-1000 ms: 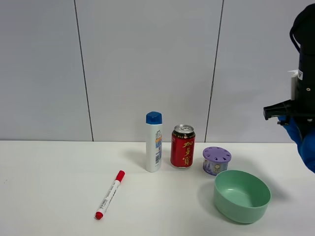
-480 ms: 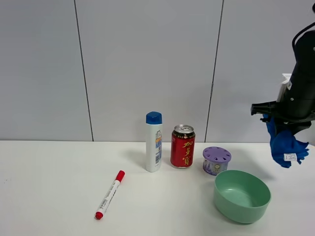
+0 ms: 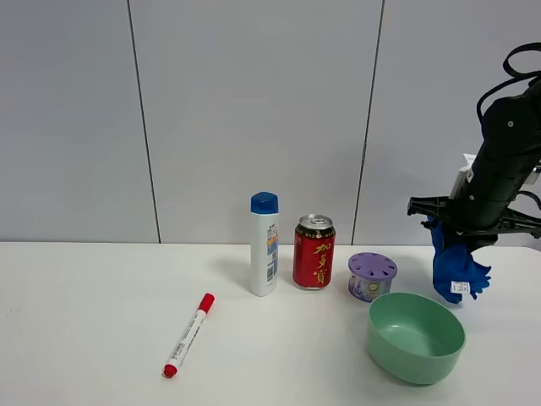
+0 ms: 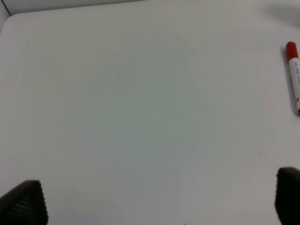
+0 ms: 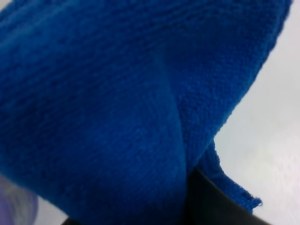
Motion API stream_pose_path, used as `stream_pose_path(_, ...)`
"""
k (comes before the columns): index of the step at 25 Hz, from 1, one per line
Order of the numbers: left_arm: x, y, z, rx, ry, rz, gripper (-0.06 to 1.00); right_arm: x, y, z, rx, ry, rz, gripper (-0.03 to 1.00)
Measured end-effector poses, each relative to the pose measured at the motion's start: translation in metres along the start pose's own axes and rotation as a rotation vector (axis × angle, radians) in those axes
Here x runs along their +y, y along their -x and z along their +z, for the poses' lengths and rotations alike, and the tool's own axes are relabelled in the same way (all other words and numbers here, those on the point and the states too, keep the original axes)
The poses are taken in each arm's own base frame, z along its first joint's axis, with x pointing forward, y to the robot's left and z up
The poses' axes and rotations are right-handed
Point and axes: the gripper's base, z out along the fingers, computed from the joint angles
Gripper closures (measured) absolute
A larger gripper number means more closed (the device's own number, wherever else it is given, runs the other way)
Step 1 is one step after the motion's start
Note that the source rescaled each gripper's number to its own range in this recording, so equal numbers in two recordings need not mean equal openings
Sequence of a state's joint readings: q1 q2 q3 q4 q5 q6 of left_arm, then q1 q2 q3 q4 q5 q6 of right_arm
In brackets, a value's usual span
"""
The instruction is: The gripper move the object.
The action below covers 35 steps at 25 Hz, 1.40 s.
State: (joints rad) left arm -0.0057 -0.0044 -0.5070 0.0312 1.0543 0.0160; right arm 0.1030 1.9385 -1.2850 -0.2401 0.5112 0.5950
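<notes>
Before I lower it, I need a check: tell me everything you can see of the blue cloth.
The blue cloth is soft, fuzzy royal-blue microfibre, bunched and hanging from the right hand, which is shut on its top. A small white tag shows near its lower edge. It dangles just beyond the far right rim of the green bowl, apparently touching only the hand.

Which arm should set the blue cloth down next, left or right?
Right. The right hand grips the blue cloth, which hangs near the green bowl. The left hand is open and empty, well off to the left of the marker.
</notes>
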Motion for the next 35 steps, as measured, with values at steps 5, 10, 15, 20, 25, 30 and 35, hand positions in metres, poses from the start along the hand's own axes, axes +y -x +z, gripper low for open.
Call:
stream_pose_path(5, 0.0, 0.0, 0.0, 0.0, 0.0, 0.0, -0.06, 0.0, -0.003, 0.01, 0.01, -0.001, -0.007, 0.9)
stream_pose_path(10, 0.0, 0.0, 0.0, 0.0, 0.0, 0.0, -0.06, -0.001, -0.008, 0.02, 0.042, -0.015, 0.002, 0.77)
stream_pose_path(15, 0.0, 0.0, 0.0, 0.0, 0.0, 0.0, -0.06, 0.0, -0.008, 0.02, 0.039, -0.014, 0.017, 0.54)
stream_pose_path(20, 0.0, 0.0, 0.0, 0.0, 0.0, 0.0, -0.06, -0.001, -0.008, 0.02, 0.043, -0.018, 0.016, 0.27)
stream_pose_path(25, 0.0, 0.0, 0.0, 0.0, 0.0, 0.0, -0.06, -0.002, -0.006, 0.008, 0.047, -0.028, -0.02, 0.24)
stream_pose_path(30, 0.0, 0.0, 0.0, 0.0, 0.0, 0.0, -0.06, -0.005, 0.009, -0.06, -0.029, -0.007, -0.147, 0.24)
stream_pose_path(35, 0.0, 0.0, 0.0, 0.0, 0.0, 0.0, -0.06, -0.014, 0.009, -0.157, -0.126, 0.058, -0.251, 0.24)
